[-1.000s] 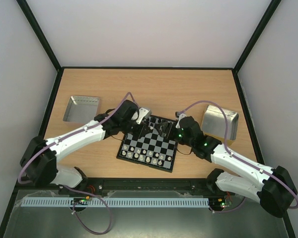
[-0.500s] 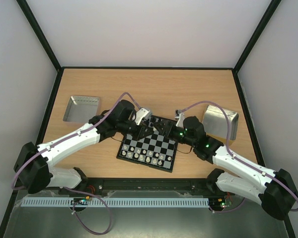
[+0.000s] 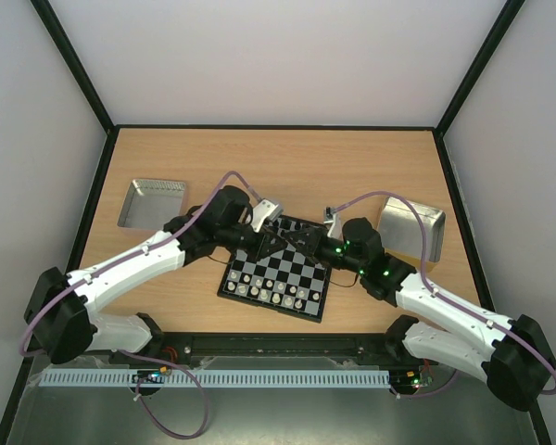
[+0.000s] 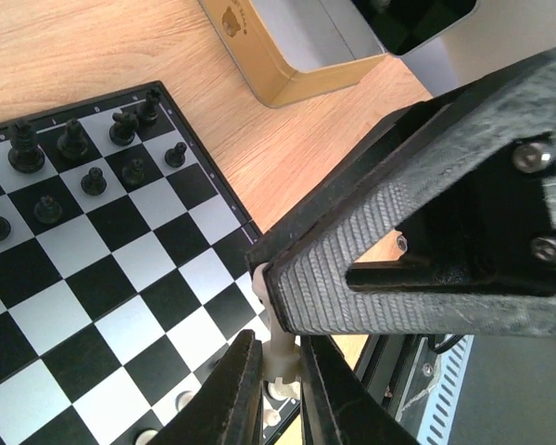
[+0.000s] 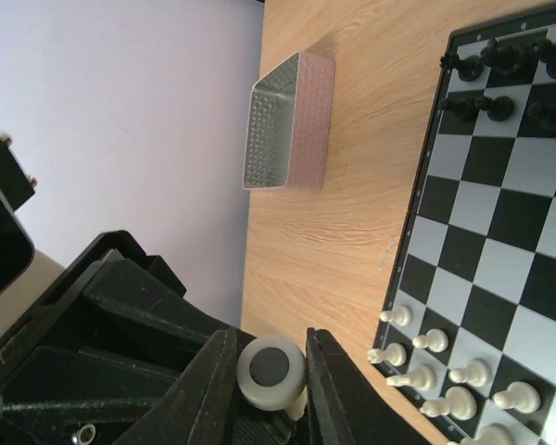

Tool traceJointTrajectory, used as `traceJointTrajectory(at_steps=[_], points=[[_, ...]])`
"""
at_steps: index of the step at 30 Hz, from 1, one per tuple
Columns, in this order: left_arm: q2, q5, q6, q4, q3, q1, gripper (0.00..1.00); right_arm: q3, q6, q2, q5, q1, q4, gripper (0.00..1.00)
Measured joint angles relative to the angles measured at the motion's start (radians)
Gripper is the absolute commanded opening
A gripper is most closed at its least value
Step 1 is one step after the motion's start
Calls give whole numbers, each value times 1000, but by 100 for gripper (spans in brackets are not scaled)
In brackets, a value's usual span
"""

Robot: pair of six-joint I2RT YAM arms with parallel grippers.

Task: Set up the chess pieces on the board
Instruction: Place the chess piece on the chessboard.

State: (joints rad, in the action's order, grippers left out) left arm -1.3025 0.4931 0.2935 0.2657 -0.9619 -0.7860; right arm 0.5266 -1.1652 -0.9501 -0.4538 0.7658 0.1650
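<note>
Over the far edge of the board (image 3: 292, 270) my two grippers meet tip to tip. The left gripper (image 3: 280, 237) is shut on a cream-white chess piece (image 4: 280, 357), pinching its stem between the fingers. The right gripper (image 3: 308, 243) is closed on the same piece; its round felt-bottomed base (image 5: 271, 371) sits between the right fingers and touches both. Black chess pieces (image 4: 74, 139) stand in the board's far rows. Cream-white pieces (image 5: 445, 371) stand in the near rows.
A shiny metal tray (image 3: 153, 202) lies left of the board and a second tray (image 3: 410, 227) lies to its right on the wooden table. The right gripper's textured finger (image 4: 389, 269) fills much of the left wrist view.
The two grippers drew together over the board's far side. The right jaws narrowed from wide open onto the cream-white piece that the left gripper keeps holding.
</note>
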Motion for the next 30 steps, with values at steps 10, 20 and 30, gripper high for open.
traceJointTrajectory(at_steps=[10,20,30], points=[[53,3,85,-53,3,6,58,-32,-138,23,30,-1,95,9],[140,8,377,-380,151,6,57,-77,-365,119,127,-1,230,9],[140,-23,560,-624,209,-1,45,-131,-522,133,139,-1,338,9]])
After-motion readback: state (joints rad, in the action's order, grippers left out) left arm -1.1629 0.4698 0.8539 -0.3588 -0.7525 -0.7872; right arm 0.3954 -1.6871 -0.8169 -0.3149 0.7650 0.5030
